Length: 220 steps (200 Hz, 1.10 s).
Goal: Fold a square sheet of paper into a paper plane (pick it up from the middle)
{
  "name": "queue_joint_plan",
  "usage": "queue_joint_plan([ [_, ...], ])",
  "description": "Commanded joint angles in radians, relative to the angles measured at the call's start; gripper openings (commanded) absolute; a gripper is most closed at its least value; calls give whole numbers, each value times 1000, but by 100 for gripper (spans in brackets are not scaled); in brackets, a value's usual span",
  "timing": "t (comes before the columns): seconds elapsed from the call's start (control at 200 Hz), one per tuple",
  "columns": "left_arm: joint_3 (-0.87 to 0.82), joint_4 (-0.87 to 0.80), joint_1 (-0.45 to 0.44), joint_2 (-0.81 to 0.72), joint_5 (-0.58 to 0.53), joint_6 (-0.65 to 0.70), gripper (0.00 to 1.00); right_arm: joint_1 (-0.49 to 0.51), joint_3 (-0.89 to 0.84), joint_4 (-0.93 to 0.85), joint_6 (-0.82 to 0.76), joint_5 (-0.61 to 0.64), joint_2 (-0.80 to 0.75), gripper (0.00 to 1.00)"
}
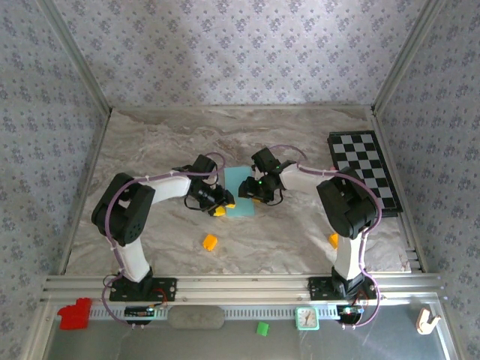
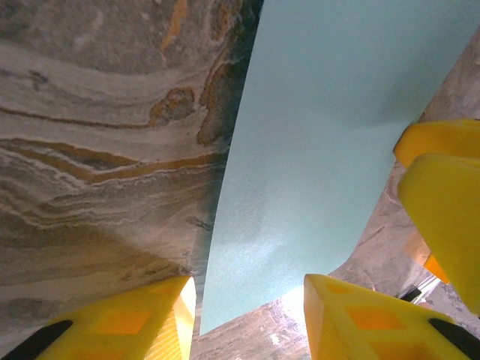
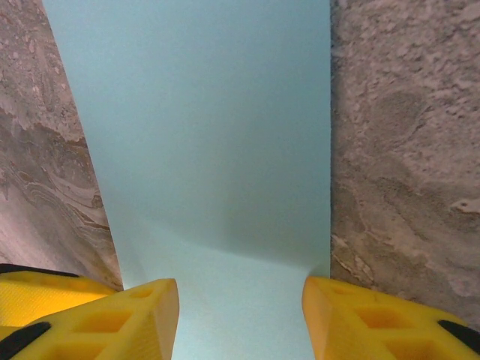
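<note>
The marble-patterned table (image 1: 150, 150) fills the workspace, with a black-and-white checkered board (image 1: 364, 172) lying along its far right edge. Near the table's middle lies the square sheet of paper (image 1: 238, 180), teal-blue and plain, with a rectangular outline from above. Both arms reach in to it from either side.

The left gripper (image 1: 220, 206) sits at the paper's near left corner. In its wrist view the left gripper (image 2: 247, 289) has its 2 yellow fingers (image 2: 150, 319) spread apart, and the near end of the sheet (image 2: 315, 150) runs down into the gap between them; the paper's left edge runs straight. Whether the fingertips touch the paper cannot be told. A yellow finger of the other arm shows at that view's right side.

The right gripper (image 1: 253, 187) stands over the sheet's right side. From its wrist, the right gripper (image 3: 240, 289) is likewise spread, its 2 fingers (image 3: 112, 322) straddling the paper (image 3: 202, 135), pinching nothing visible. A faint line crosses the sheet just ahead of them.

1 orange cube (image 1: 210, 241) rests on the table nearer the bases, well apart from the paper; a second orange cube (image 1: 333, 240) sits beside the right arm.
</note>
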Motion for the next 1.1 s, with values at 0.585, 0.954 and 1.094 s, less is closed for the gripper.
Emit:
queue_joint_plan([
  [0.585,-27,213,37,-5,111,-69,39,-13,-41,-21,17,24,32,50],
  [0.954,-5,245,66,51,85,-138,24,-17,-52,-12,14,24,27,50],
  [1.094,0,258,74,61,85,-147,21,-19,-55,-7,13,22,23,50],
])
